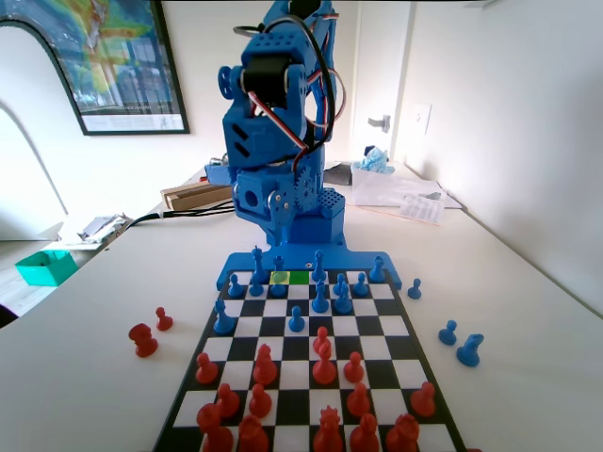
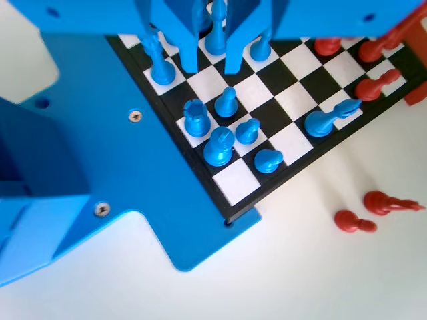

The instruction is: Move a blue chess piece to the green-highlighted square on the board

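red pieces (image 1: 325, 363) crowd the board (image 1: 377, 325) on a white table (image 1: 528, 282).

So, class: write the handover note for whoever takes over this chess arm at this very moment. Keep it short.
Gripper: nearly shut, low over the board, jaws either side of a blue chess piece; I cannot tell if they touch it.
Green-highlighted square: bare, in the row nearest the arm.
Under way: the approach, as it looks.
Left: grip, lift, set the piece on green, release.
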